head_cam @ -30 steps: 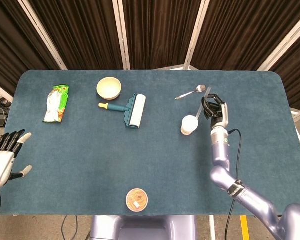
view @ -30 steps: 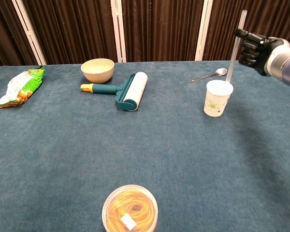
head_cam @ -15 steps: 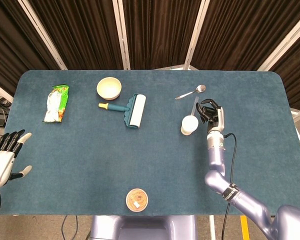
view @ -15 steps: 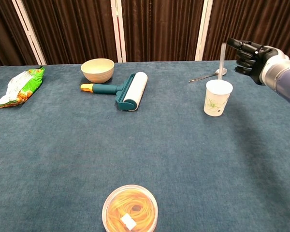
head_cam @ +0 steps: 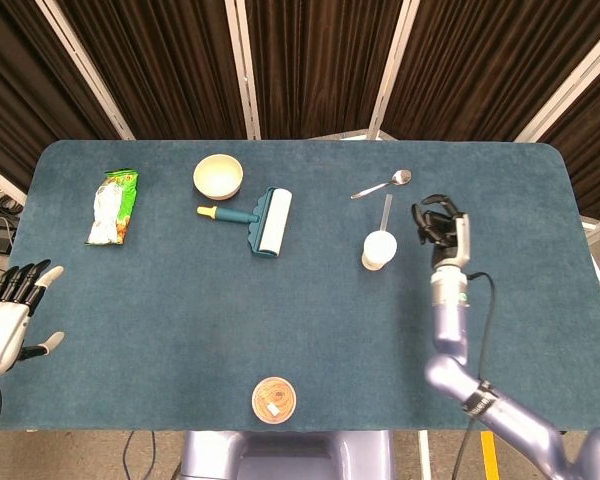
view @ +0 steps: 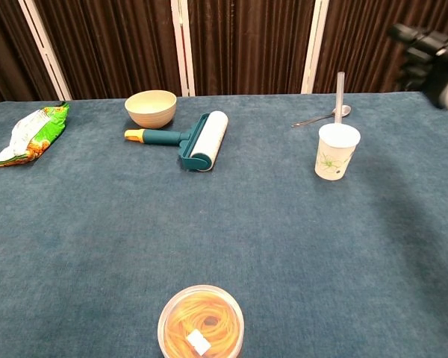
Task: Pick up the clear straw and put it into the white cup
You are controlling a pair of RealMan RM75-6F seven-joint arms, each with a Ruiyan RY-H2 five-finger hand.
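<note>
- Standing in the white cup [view: 337,151] on its own now, the clear straw [view: 339,93] looks released; half a second ago the right robot hand [head_cam: 439,226] was right against it.
- That robot hand has pulled off to the cup's right, clear of both, fingers curled in and holding nothing.
- Judging by that, the task is basically done, as long as the straw doesn't tip the cup.
- Left robot hand [head_cam: 8,315] hangs off the surface [head_cam: 310,330] edge, fingers spread, empty.
- Other containers: the beige bowl [view: 150,108] looks empty, and the round tub [view: 201,324] up front holds something orange and stringy.
</note>
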